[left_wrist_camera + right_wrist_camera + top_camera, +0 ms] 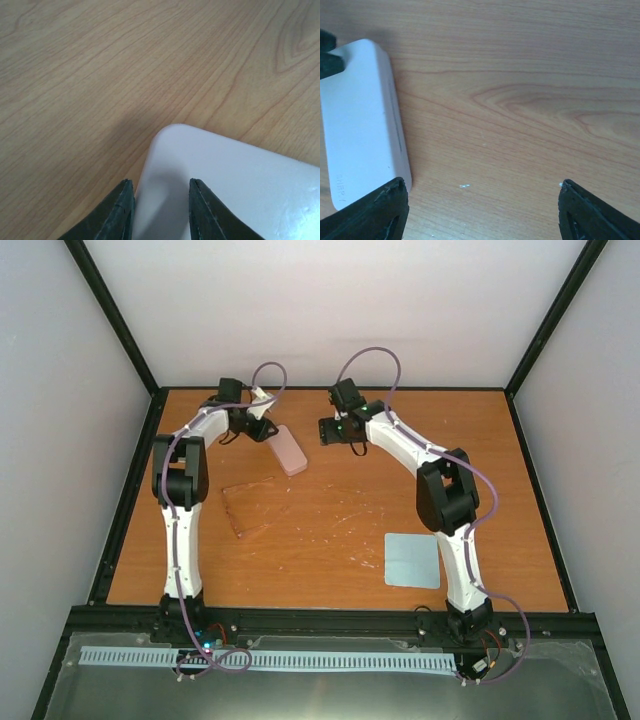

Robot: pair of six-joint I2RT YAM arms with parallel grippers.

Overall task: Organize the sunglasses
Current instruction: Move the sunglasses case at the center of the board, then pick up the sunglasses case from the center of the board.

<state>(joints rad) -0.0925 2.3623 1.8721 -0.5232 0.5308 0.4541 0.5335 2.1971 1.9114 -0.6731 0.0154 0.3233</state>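
Note:
The sunglasses (250, 508) lie flat on the wooden table, amber and nearly the table's colour, left of centre and apart from both grippers. The pink case (289, 450) lies closed behind them. My left gripper (262, 428) hovers at the case's far left end. In the left wrist view the left gripper (161, 200) is part open over a corner of the case (240, 185), holding nothing. My right gripper (326, 430) is just right of the case. In the right wrist view the right gripper (480, 210) is wide open over bare wood, with the case (360, 125) beside its left finger.
A light blue square cloth (412, 560) lies flat at the front right near the right arm's base. Black frame rails (330, 390) and white walls border the table on three sides.

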